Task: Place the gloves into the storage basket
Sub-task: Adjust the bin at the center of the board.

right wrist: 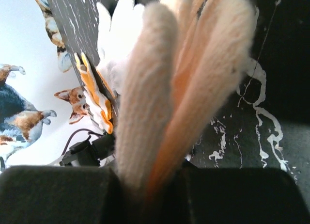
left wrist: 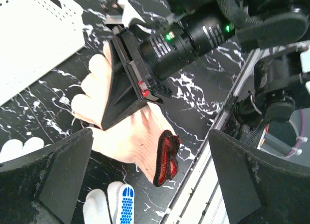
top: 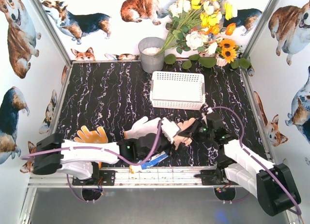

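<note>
The white slotted storage basket [top: 177,89] stands at the back middle of the table and shows in the left wrist view [left wrist: 34,35]. My right gripper [top: 192,132] [right wrist: 150,185] is shut on the finger end of a peach glove [top: 183,138] [left wrist: 123,136] [right wrist: 160,88] with a dark red-and-black cuff [left wrist: 164,158]. My left gripper [top: 157,147] [left wrist: 150,134] is open and empty, its jaws wide apart on either side of that glove's cuff end. A plain white glove [top: 145,128], an orange-yellow glove [top: 92,135] and a blue-dotted white glove [top: 152,160] [left wrist: 118,204] lie on the table.
A grey metal bucket [top: 151,53] stands behind the basket to its left. A bunch of artificial flowers [top: 206,25] fills the back right corner. A metal rail [top: 160,174] runs along the near edge between the arm bases.
</note>
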You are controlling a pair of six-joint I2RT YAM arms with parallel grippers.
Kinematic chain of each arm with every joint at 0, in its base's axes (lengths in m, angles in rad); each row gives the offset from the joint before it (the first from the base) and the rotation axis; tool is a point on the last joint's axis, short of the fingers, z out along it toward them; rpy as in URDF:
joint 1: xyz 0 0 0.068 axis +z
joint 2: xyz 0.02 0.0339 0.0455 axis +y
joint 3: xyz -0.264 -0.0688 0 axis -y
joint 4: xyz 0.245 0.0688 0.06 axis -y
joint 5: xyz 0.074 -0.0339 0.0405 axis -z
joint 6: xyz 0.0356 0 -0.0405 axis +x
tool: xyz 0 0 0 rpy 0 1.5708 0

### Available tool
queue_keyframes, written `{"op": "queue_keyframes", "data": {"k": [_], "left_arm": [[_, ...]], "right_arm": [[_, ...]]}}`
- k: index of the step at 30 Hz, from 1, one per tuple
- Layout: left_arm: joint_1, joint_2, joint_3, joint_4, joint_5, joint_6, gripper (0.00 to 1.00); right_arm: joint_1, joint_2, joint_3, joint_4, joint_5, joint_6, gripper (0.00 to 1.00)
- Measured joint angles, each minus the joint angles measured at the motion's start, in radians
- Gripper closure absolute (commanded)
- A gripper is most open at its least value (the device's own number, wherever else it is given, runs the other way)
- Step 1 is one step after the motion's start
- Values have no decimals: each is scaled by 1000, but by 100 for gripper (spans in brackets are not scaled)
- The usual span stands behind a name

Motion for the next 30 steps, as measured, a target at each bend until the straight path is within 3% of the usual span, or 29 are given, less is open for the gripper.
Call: {"op": "queue_keyframes", "data": {"k": [11, 30], "left_arm": [[93, -164, 0, -63, 14, -54, 0], [504, -106, 2, -256, 139, -244, 0]], "right_arm": [[-94, -19, 5, -7, 6, -75, 100], [-210, -81, 103, -172, 21, -201, 100]]}}
